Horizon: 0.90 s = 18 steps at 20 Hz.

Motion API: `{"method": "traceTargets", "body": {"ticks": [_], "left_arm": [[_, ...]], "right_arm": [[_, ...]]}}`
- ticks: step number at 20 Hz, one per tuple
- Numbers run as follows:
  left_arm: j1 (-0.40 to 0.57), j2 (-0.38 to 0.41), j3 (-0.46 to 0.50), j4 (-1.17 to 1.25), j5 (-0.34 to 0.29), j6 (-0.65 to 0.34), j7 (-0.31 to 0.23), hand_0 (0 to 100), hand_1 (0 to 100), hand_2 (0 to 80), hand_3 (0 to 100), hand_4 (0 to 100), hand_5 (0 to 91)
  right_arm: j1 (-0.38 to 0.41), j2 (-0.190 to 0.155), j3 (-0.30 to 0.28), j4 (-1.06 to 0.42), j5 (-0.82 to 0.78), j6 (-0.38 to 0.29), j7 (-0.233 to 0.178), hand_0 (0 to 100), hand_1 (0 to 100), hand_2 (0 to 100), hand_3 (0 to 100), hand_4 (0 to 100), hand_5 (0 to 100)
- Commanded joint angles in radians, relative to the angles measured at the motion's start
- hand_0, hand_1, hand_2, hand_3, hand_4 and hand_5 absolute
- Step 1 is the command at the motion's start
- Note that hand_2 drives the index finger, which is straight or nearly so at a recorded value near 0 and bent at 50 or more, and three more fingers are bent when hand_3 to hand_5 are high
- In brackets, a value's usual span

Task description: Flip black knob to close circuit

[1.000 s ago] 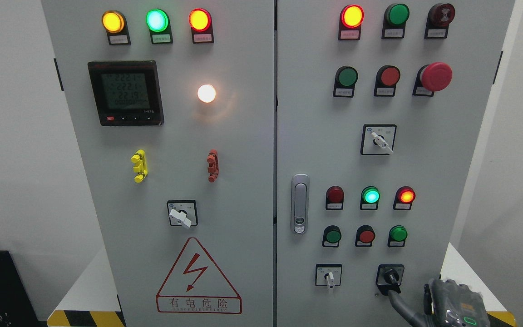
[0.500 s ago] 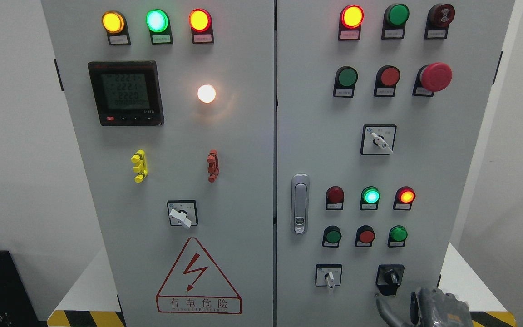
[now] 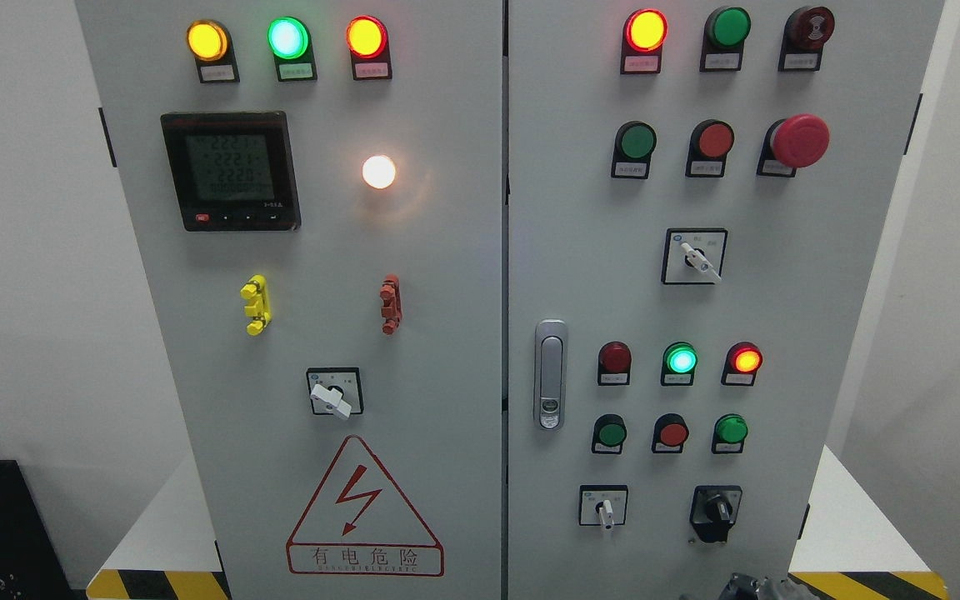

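The black knob (image 3: 717, 508) sits on its black plate at the lower right of the grey cabinet's right door (image 3: 580, 250), its handle pointing roughly down. Nothing touches it. Only a dark sliver of my right hand (image 3: 753, 588) shows at the bottom edge, below and slightly right of the knob and apart from it. My left hand does not show.
Left of the black knob is a small white selector switch (image 3: 605, 507). Above them are rows of red and green buttons and lit lamps (image 3: 681, 360), a door latch (image 3: 551, 374) and a red mushroom stop button (image 3: 800, 140). Yellow-black floor tape (image 3: 867, 582) edges the white base.
My right hand, which reached up to the black knob a second ago, has dropped away and nearly left the picture. The knob's handle now points more straight down.
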Motion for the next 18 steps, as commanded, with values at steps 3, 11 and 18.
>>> {"method": "traceTargets", "body": {"ticks": [3,11,18], "left_arm": [[0.000,0.001,0.011,0.000,0.008,-0.001,0.000,0,0,0.0,5,3,0.0],[0.000,0.001,0.011,0.000,0.008,-0.001,0.000,0,0,0.0,5,3,0.0],[0.000,-0.001,0.011,0.000,0.008,-0.001,0.000,0,0,0.0,5,3,0.0]], "right_arm": [[0.202,0.066,-0.187,-0.096,-0.632,-0.052,0.156,0,1,5,16,15,0],[0.259,0.059,-0.201,-0.057,-0.783,-0.132,0.239,0,0,0,5,5,0],[0.285,0.054,-0.186,-0.056,-0.783,-0.149,0.242,0,0,0,5,5,0]]}}
